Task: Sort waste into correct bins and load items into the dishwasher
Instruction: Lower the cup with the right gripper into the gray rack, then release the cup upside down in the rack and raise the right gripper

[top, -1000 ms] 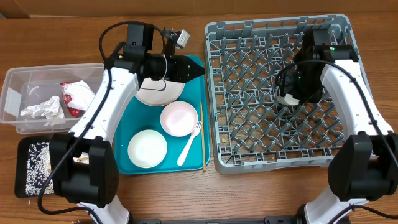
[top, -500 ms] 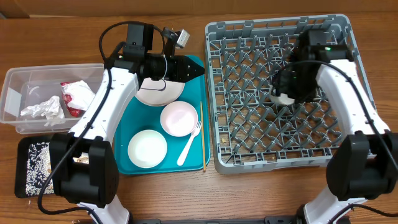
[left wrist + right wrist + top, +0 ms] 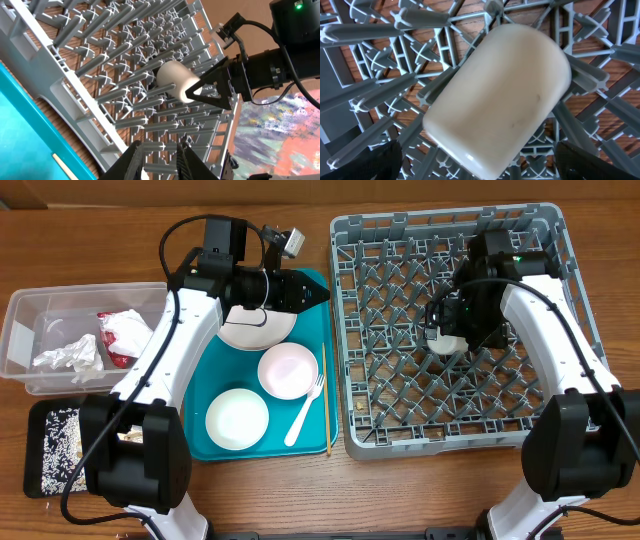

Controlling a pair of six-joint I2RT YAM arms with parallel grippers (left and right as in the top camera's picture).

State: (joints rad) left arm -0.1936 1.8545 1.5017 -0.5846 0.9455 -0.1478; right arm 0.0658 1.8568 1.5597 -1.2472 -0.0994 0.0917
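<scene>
A teal serving tray (image 3: pixel 225 372) lies flat on a brown wooden table (image 3: pixel 420 490), a bit left of the middle. Behind the table's far edge runs a pale tan strip (image 3: pixel 100 192). In the left wrist view, a patch of pink, orange and grey-green colors (image 3: pixel 285 135) shows past the table; I cannot tell what it is.

I see the small white cup (image 3: pixel 447 340) lying on its side among the pegs, upper middle of the grey dish rack (image 3: pixel 400 390) at right. Crumpled white paper (image 3: pixel 68 354) and a red-and-white wrapper (image 3: pixel 122 335) sit in the clear tub (image 3: pixel 20 330), far left.
</scene>
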